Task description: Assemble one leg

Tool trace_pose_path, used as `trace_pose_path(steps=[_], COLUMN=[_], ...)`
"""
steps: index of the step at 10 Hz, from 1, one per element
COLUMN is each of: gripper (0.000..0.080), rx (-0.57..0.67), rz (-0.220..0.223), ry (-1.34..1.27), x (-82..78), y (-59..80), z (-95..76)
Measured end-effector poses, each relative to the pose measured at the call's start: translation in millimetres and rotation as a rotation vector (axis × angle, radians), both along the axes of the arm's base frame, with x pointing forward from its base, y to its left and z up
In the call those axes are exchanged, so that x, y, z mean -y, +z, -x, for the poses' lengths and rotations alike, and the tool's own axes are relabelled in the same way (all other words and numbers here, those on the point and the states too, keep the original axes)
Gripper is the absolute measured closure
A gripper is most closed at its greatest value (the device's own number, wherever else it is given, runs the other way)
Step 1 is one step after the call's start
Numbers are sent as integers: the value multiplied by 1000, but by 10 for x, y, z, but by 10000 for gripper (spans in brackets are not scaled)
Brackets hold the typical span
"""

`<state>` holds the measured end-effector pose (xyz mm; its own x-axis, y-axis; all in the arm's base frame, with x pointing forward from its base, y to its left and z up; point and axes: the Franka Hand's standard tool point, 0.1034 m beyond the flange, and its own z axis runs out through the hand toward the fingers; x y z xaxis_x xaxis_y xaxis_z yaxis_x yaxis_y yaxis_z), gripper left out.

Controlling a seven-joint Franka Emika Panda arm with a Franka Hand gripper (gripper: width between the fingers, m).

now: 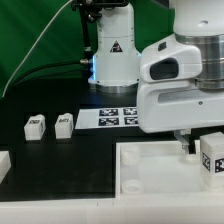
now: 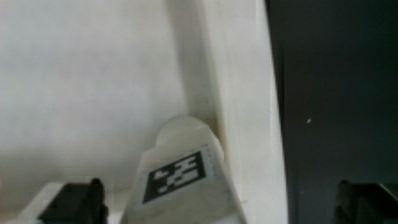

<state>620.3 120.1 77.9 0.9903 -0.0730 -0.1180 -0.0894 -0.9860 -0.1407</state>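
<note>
A white leg (image 1: 212, 155) with a black-and-white tag stands on the large white tray-like piece (image 1: 150, 172) at the exterior view's right. My gripper (image 1: 185, 143) hangs low just left of it, mostly hidden under the arm's white body. In the wrist view the leg (image 2: 178, 172) leans against the tray piece's raised wall (image 2: 235, 90), tag showing. My gripper (image 2: 222, 203) is open, with its dark fingertips (image 2: 80, 200) wide apart. The leg lies between them, nearer one finger, with a gap on each side. Two more legs (image 1: 36, 125) (image 1: 64, 123) stand on the black table at the exterior view's left.
The marker board (image 1: 115, 117) lies flat behind the tray piece. Another white part (image 1: 3, 166) shows at the exterior view's left edge. The robot's base (image 1: 112, 55) stands at the back, before a green curtain. Black table (image 2: 338, 100) lies beyond the tray wall.
</note>
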Motion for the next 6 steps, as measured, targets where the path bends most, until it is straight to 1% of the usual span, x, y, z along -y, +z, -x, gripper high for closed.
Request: trace_pose_path(steps=[1,2,3,4,5,6], gripper=[150,150,153,153,379,379], rx=[69,89,75,75,62,36], rz=[4,-9,-5,-5,-1,0], ry=[238,321,234,238,147,-28], x=[17,10,0,4,-7,-36], y=[19,25,20,19,19,22], z=[-73,-89,-81,-82,-80,-77])
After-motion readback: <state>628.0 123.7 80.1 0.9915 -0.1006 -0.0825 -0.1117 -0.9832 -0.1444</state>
